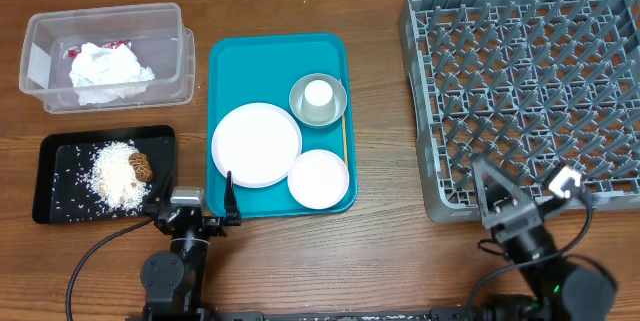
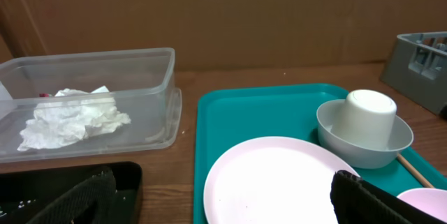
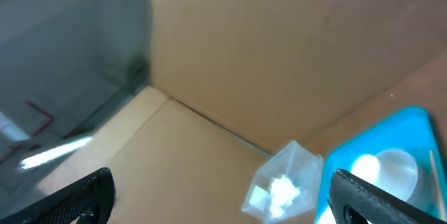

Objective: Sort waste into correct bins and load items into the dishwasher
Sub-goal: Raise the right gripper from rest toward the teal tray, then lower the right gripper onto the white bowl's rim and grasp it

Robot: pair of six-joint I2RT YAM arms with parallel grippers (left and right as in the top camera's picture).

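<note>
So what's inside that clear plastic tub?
The clear tub holds crumpled white napkins, with slivers of a red wrapper peeking out behind them. Most of the wrapper, and anything beneath the napkins, is covered.

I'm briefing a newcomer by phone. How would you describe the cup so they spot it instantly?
Start at the teal tray in the middle. In its far right corner sits a grey bowl; the white cup stands upside down inside it, taller than the flat plate beside it.
</note>
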